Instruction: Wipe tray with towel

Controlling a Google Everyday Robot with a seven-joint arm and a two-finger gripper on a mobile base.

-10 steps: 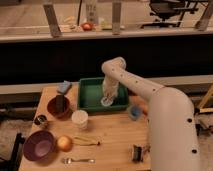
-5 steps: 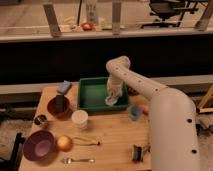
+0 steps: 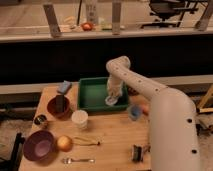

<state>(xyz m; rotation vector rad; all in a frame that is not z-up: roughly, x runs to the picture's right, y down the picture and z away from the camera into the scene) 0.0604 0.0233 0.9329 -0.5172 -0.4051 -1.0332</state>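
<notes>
A green tray sits at the back middle of the wooden table. My gripper reaches down into the tray's right part from the white arm. A pale towel lies under the gripper on the tray floor, near the right wall. The gripper presses on or holds the towel; which one does not show.
A dark red bowl and a blue sponge are left of the tray. A white cup stands in front. A purple bowl, an orange, a fork, a can and a blue cup lie around.
The gripper and towel have moved only a little to the right.
</notes>
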